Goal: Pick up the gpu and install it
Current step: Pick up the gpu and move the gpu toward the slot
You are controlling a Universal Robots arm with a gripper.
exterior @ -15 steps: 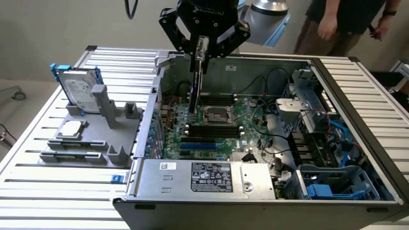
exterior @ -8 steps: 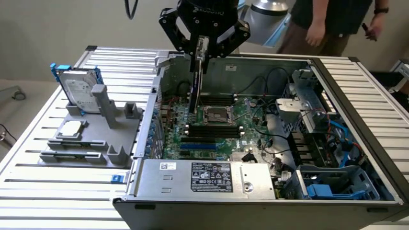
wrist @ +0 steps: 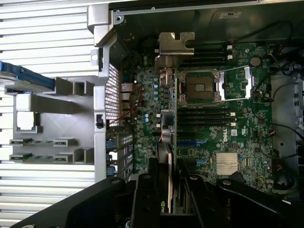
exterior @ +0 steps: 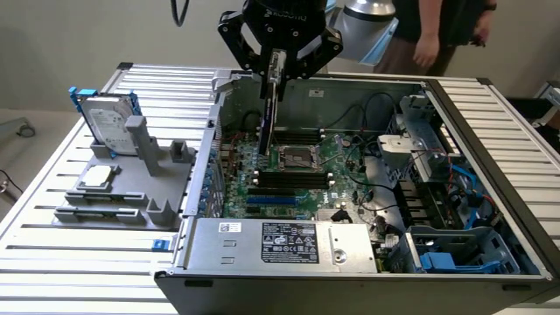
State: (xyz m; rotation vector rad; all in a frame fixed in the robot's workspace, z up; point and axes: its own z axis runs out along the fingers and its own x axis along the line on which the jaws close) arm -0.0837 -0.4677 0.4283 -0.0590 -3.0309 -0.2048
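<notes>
Got the thin black gpu card (exterior: 269,111) with the silver end bracket lifted, but it wasn't seated yet.
It hung edge-down in the black gripper (exterior: 280,73), jaws clamped on its upper part, above the green motherboard (exterior: 350,164) inside the open grey computer case (exterior: 262,243), low end near the processor socket. Pick-up looked done to me; actually pushing it into a slot was what remained. The grey parts holder (exterior: 131,197) sat by the case's exterior-view-left wall.

The graphics card (exterior: 267,111) showed a glossy black cover and a bare silver metal bracket (wrist: 176,45). The counter (exterior: 52,252) was ribbed, pale metal. The holder (exterior: 131,190) looked like matt grey plastic. The hard drive (exterior: 109,125) had a shiny metal face in a blue plastic frame. The computer case (exterior: 350,298) was dark and matt outside, with grey sheet metal inside.
</notes>
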